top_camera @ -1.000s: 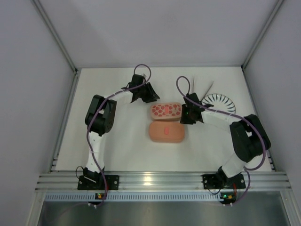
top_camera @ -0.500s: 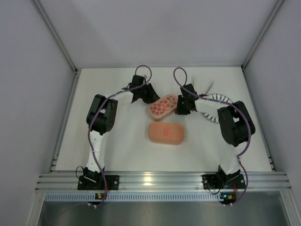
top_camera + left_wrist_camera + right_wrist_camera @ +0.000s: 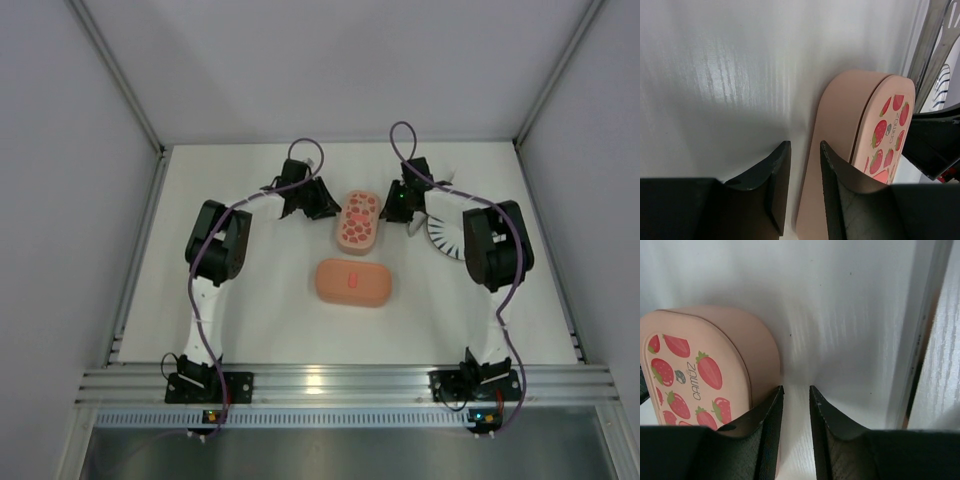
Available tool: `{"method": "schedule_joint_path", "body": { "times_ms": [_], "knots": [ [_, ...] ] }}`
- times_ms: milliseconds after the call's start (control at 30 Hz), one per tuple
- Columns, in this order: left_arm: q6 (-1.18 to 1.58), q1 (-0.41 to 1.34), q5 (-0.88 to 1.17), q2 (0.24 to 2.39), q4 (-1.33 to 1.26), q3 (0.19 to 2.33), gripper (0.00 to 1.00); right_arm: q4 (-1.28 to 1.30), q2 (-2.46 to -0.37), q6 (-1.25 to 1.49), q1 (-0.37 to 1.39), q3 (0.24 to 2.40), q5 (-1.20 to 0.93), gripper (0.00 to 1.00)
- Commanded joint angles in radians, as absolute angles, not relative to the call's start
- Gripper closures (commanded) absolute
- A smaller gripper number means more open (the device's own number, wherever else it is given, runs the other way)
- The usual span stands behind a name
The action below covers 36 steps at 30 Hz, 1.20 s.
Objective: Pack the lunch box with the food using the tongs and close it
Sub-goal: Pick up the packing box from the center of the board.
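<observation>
The lunch box shows as two closed salmon-pink pieces. A strawberry-printed one point(image 3: 358, 218) lies lengthwise toward the back, and a plain-lidded one point(image 3: 353, 282) sits nearer me. My left gripper point(image 3: 322, 207) is at the strawberry box's left side and my right gripper point(image 3: 392, 210) at its right. In the left wrist view the left gripper point(image 3: 804, 145) is narrowly open, with the box wall point(image 3: 840, 130) just behind its right finger. The right gripper point(image 3: 795, 389) is narrowly open over bare table, beside the box point(image 3: 700, 375). Silvery tongs point(image 3: 932, 45) lie beyond the box. No food shows.
A white plate with black stripes point(image 3: 447, 232) lies right of the strawberry box, partly under my right arm. White walls with metal posts close in the table on the left, back and right.
The strawberry box has turned from lying crosswise to pointing toward the back. My right arm has swung backward with it, and its jaws have parted a little. The left gripper has barely moved.
</observation>
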<state>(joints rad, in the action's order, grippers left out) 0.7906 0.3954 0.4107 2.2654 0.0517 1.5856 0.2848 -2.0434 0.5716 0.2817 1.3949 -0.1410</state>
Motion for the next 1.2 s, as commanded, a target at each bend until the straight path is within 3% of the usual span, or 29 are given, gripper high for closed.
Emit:
{"method": "schedule_joint_path", "body": {
  "times_ms": [0,267,667,1167],
  "knots": [
    [0.790,0.425,0.439,2.250,0.020,1.559,0.64,0.233,-2.004,0.598,0.261,1.379,-0.219,0.72],
    [0.793,0.428,0.423,2.220,0.015,1.516,0.65,0.030,-1.827,0.709,0.212,1.113,-0.405,0.60],
    [0.787,0.428,0.416,2.212,0.037,1.511,0.65,-0.110,-1.680,0.791,0.183,0.902,-0.452,0.43],
    [0.787,0.434,0.419,2.209,0.044,1.519,0.66,-0.506,-1.805,0.957,0.166,0.799,-0.612,0.38]
  ]
}}
